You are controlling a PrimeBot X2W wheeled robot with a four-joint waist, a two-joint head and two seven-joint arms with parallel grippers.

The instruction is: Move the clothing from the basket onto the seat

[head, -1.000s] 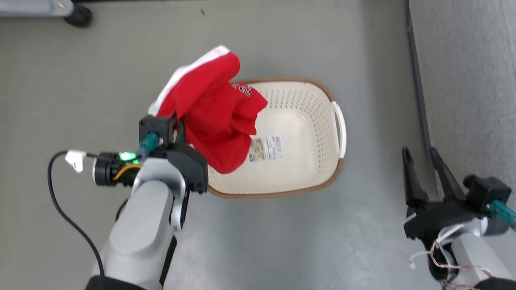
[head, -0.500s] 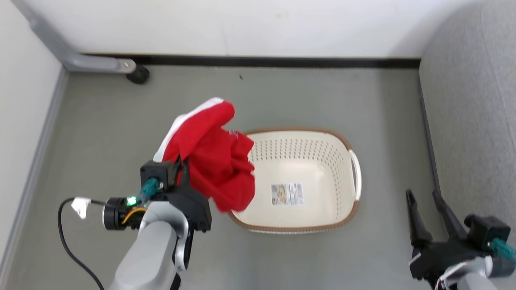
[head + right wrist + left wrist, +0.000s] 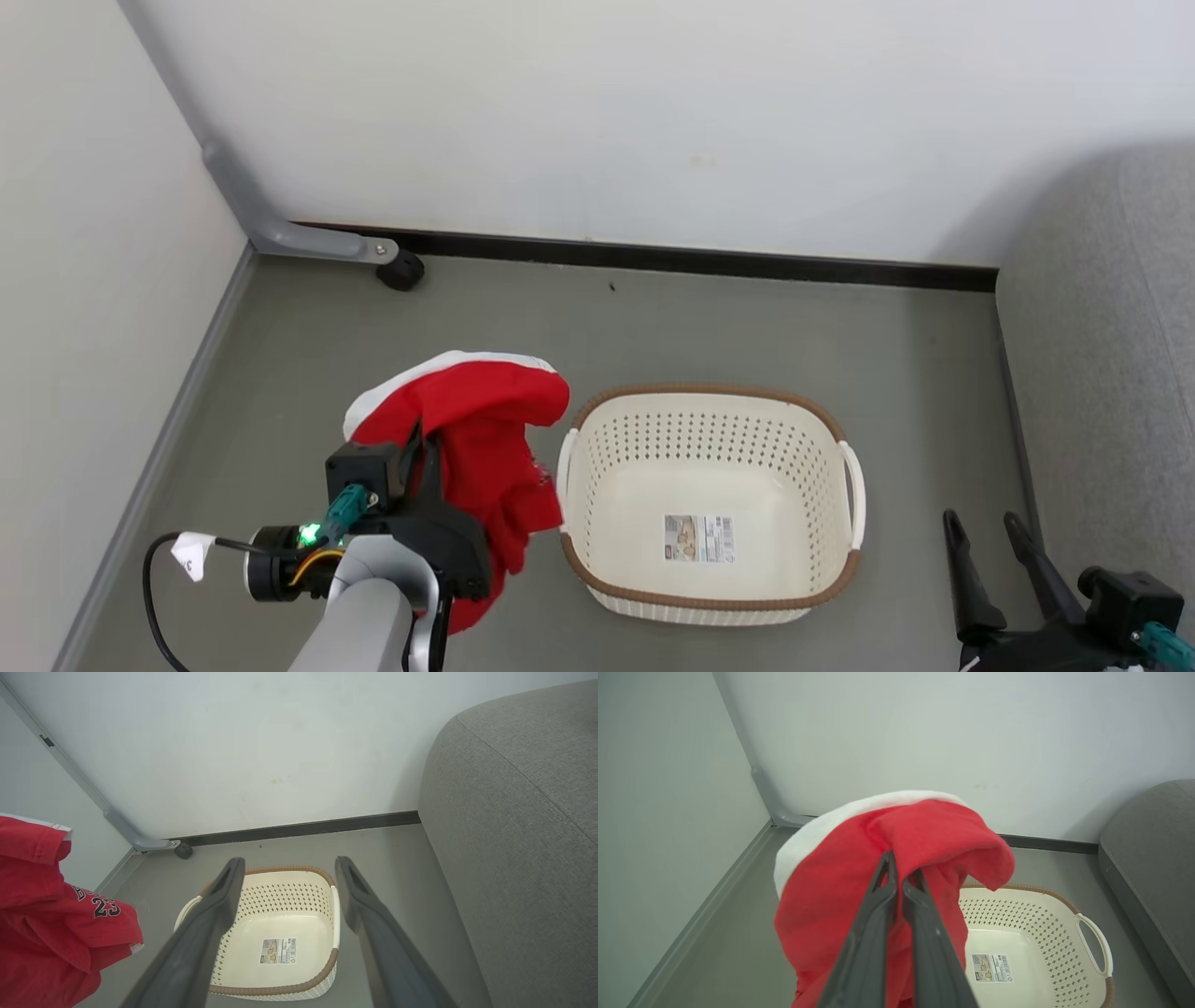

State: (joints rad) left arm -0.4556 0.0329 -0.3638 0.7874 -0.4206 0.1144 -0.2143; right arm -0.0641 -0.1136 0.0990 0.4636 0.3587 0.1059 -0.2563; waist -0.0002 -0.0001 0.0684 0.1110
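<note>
Black "23" on the red jersey [image 3: 56,919]; label [image 3: 278,951] in the basket [image 3: 285,890] too small to read.

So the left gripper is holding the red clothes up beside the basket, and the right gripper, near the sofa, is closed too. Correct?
Not quite: the right gripper is open. The right wrist view shows its fingers wide apart, gripping nothing. The rest is right: the left gripper holds the red clothes up beside the basket, and the right gripper is near the sofa.

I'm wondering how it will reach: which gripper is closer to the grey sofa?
Right. The right gripper is open close beside the sofa; the left gripper holds the red clothing on the far side of the basket.
</note>
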